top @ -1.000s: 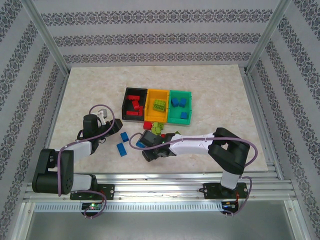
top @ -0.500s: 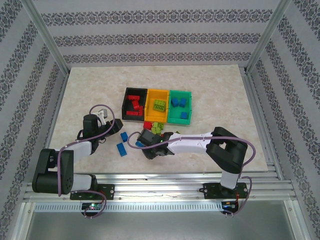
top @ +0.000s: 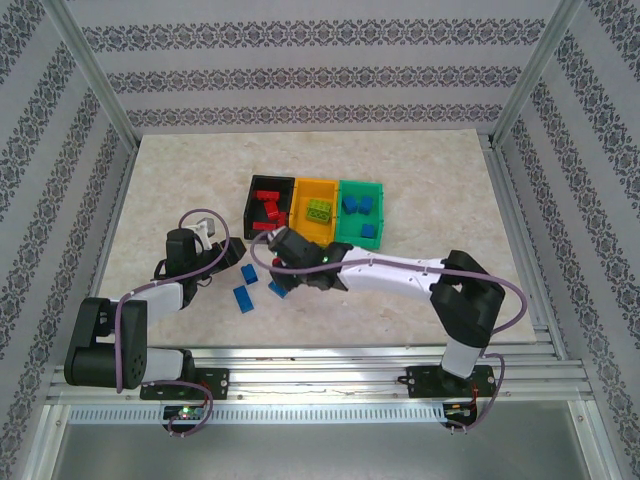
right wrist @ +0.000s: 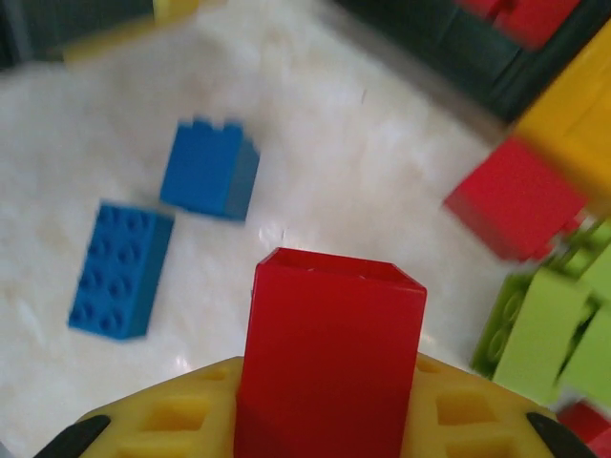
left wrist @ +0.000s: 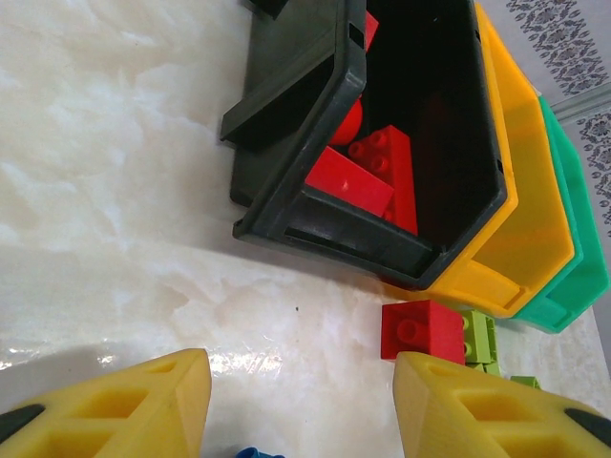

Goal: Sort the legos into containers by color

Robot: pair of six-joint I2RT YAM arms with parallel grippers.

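clamping a red brick (right wrist: 329,353) in the right gripper (right wrist: 326,434), hollow side toward the wrist camera, probably bound for the black bin (top: 252,200). left gripper (left wrist: 301,410) spread and empty, just short of that bin. beyond, lying loose: blue bricks (right wrist: 119,272), a loose red brick (right wrist: 516,200), lime bricks (right wrist: 544,324). from above, plain sorting so far: reds in black, lime in the orange-yellow bin (top: 318,183), blues in the green bin (top: 362,184).

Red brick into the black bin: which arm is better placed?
Right. The right gripper is shut on a red brick just short of the black bin; the left gripper is open and empty.
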